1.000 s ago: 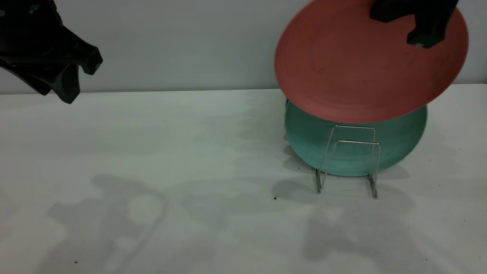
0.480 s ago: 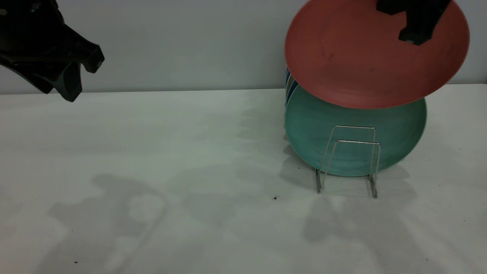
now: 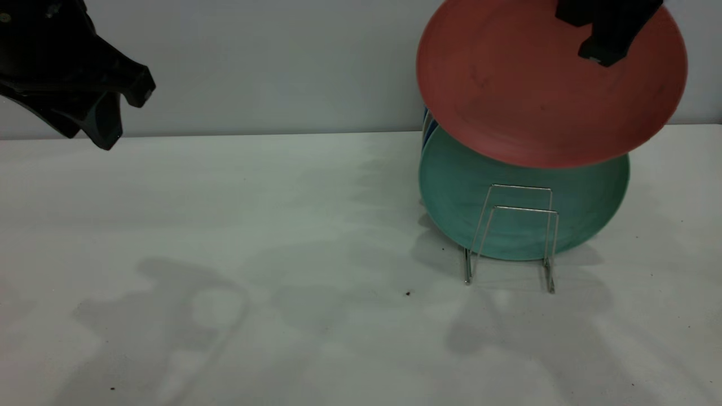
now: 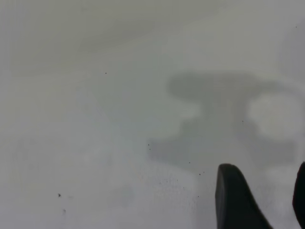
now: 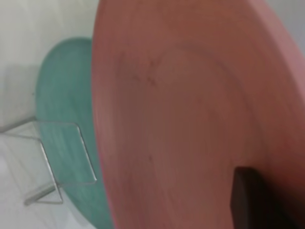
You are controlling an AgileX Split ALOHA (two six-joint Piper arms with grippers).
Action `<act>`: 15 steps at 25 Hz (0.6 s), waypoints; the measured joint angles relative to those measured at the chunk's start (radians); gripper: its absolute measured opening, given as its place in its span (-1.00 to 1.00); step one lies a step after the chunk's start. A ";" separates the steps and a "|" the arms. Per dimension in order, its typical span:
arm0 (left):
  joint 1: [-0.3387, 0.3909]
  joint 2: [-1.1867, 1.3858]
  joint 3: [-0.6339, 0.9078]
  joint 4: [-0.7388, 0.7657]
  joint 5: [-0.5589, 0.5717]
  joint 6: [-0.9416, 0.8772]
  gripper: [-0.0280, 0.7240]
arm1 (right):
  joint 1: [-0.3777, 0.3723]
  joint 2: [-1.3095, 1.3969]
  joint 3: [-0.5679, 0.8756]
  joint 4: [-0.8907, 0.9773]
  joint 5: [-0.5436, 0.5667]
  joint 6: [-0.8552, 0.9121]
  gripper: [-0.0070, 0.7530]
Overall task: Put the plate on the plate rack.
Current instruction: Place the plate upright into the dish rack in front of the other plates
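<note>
Exterior cam: raised, tilted down, facing the wall across the counter [image 3: 282, 225]. Left wrist looks down on bare counter. Right wrist sits close on the plate [image 5: 190, 119]; shares the plate rack [image 3: 510, 237] with exterior.

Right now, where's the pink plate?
In the exterior view the pink plate hangs in the air at upper right, gripped at its top edge by the right hand, above the teal plate standing in the wire rack.

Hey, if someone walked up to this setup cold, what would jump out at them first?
The salmon-pink plate stands out first, held in the air at the exterior view's upper right by the right gripper, clamped on its upper rim. Right beneath it, a teal-green plate stands upright in the silver wire plate rack on the white table. The left gripper hangs at the upper left, away from everything.
</note>
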 joint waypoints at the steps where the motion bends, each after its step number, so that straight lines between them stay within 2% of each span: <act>1: 0.000 0.000 0.000 0.000 0.000 0.000 -0.03 | 0.000 0.000 0.009 0.005 -0.004 -0.007 -0.68; 7: 0.000 0.000 0.000 0.000 -0.001 0.000 -0.03 | 0.000 0.011 0.070 0.011 -0.059 -0.014 -0.68; 15: 0.000 0.000 0.000 0.000 -0.001 0.000 -0.03 | 0.000 0.085 0.075 0.002 -0.094 -0.014 -0.68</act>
